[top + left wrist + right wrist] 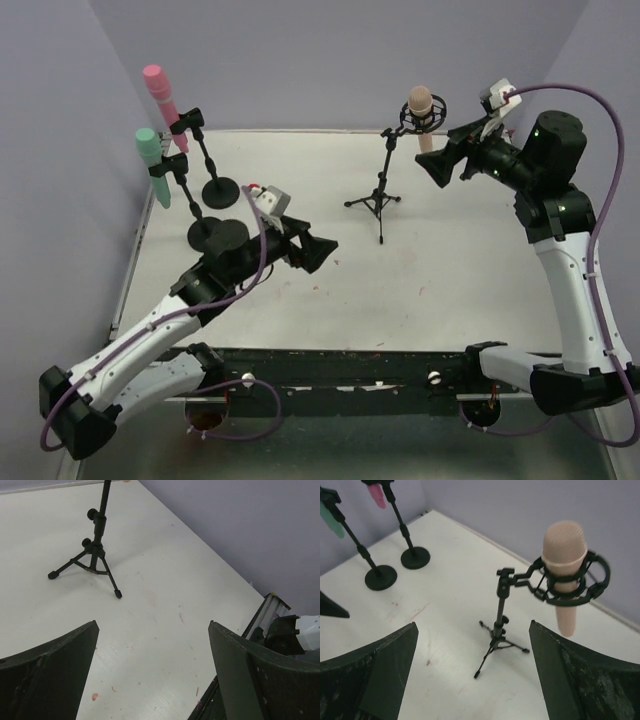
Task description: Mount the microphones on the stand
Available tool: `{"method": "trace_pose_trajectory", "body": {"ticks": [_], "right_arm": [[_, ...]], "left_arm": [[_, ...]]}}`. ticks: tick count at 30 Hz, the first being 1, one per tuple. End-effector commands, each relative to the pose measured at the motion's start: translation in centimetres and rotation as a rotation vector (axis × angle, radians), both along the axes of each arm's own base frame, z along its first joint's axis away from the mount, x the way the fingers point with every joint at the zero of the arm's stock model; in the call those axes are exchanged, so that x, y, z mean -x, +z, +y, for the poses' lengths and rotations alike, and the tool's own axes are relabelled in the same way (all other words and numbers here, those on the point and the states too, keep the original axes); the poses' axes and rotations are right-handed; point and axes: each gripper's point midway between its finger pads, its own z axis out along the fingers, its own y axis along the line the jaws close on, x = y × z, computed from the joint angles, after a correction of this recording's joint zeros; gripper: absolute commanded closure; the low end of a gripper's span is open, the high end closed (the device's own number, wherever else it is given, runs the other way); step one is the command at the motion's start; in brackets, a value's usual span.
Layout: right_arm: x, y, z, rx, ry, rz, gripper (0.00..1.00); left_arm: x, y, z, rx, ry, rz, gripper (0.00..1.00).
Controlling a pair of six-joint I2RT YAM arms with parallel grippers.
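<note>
Right wrist view: the right gripper [472,627] gapes wide and empty, the peach microphone [563,550] standing upright just ahead, slightly right.

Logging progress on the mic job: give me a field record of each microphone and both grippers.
pink microphone: clipped in far round-base stand
green microphone: clipped in near round-base stand
peach microphone: mounted on tripod stand
left gripper: open, empty
right gripper: open, empty, beside peach microphone
</note>
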Motion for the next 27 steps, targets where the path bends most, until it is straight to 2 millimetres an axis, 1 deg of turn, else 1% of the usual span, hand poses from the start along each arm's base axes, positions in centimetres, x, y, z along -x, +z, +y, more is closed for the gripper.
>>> {"method": "trace_pose_trajectory", "body": {"ticks": [1,2,4,5,6,7,8,9,11,12,13,14,16,17,18,19,20,21,22,23,24,25,26,27], "right_arm": [[1.3,-4.8,0.3,-0.057,0.014,0.130,0.00],[1.6,-6.2,0.4,-0.059,0.018,0.160,0.00],[2.0,-10.1,0.5,-0.054,0.034,0.229,0.00],[2.1,-12.7,0.4,-0.056,0.035,0.268,0.00],[2.1,-14.4,0.4,-0.056,0.041,0.268,0.00],[2.1,-16.5,0.3,-0.054,0.038,0.277,0.00],[1.7,-17.8,0.2,-0.057,0.031,0.256,0.00],[1.4,-19.0,0.3,-0.058,0.037,0.229,0.00],[0.6,-20.4,0.7,-0.038,0.077,0.162,0.00],[0.2,-21.3,1.1,-0.009,0.114,0.135,0.00],[-0.4,-21.9,1.3,0.015,0.145,0.102,0.00],[-1.0,-22.5,1.7,0.030,0.176,0.079,0.00],[-2.4,-22.9,2.2,0.057,0.213,0.025,0.00],[-3.2,-22.8,2.3,0.067,0.222,-0.002,0.00],[-4.1,-23.1,2.4,0.082,0.226,-0.016,0.00],[-4.9,-22.9,2.6,0.094,0.218,-0.038,0.00],[-5.8,-22.7,2.6,0.102,0.206,-0.062,0.01],[-6.4,-22.6,2.7,0.109,0.203,-0.084,0.01],[-6.9,-22.2,2.8,0.111,0.197,-0.111,0.02],[-7.5,-21.9,3.0,0.109,0.192,-0.133,0.02],[-8.0,-21.3,3.1,0.101,0.182,-0.160,0.02],[-8.7,-20.8,3.2,0.090,0.169,-0.177,0.03],[-9.2,-20.2,3.3,0.073,0.155,-0.190,0.03],[-9.8,-19.9,3.4,0.061,0.154,-0.199,0.04]], "left_arm": [[-1.7,0.5,-4.0,-0.129,-0.162,-0.078,0.01],[-2.6,0.7,-4.7,-0.156,-0.174,-0.106,0.01],[-4.5,0.3,-6.2,-0.209,-0.188,-0.138,0.01],[-5.3,0.4,-6.8,-0.226,-0.196,-0.154,0.01],[-6.0,0.3,-7.3,-0.240,-0.206,-0.176,0.01],[-6.8,0.6,-7.9,-0.244,-0.207,-0.205,0.01],[-7.4,0.3,-8.3,-0.252,-0.213,-0.217,0.01],[-7.9,0.6,-8.7,-0.253,-0.220,-0.224,0.01],[-8.4,0.6,-9.2,-0.252,-0.247,-0.202,0.01],[-8.4,0.6,-9.3,-0.251,-0.253,-0.191,0.01],[-8.3,0.3,-9.3,-0.255,-0.260,-0.183,0.01],[-8.0,0.5,-9.1,-0.253,-0.261,-0.186,0.01],[-7.1,-0.6,-8.2,-0.263,-0.253,-0.168,0.01],[-6.6,-0.7,-7.6,-0.261,-0.245,-0.169,0.01],[-6.0,-1.4,-6.9,-0.267,-0.235,-0.158,0.01],[-5.4,-1.6,-6.2,-0.262,-0.225,-0.156,0.01],[-4.7,-2.3,-5.5,-0.262,-0.217,-0.146,0.01],[-3.9,-2.2,-4.7,-0.251,-0.207,-0.150,0.01],[-3.3,-3.1,-4.1,-0.249,-0.197,-0.133,0.01],[-2.6,-2.9,-3.3,-0.231,-0.184,-0.141,0.01],[-1.9,-3.8,-2.7,-0.225,-0.176,-0.127,0.01],[-1.5,-3.4,-2.2,-0.203,-0.161,-0.132,0.01],[-1.1,-4.1,-1.6,-0.191,-0.142,-0.114,0.01],[-0.7,-4.0,-1.2,-0.167,-0.126,-0.107,0.01]]}}
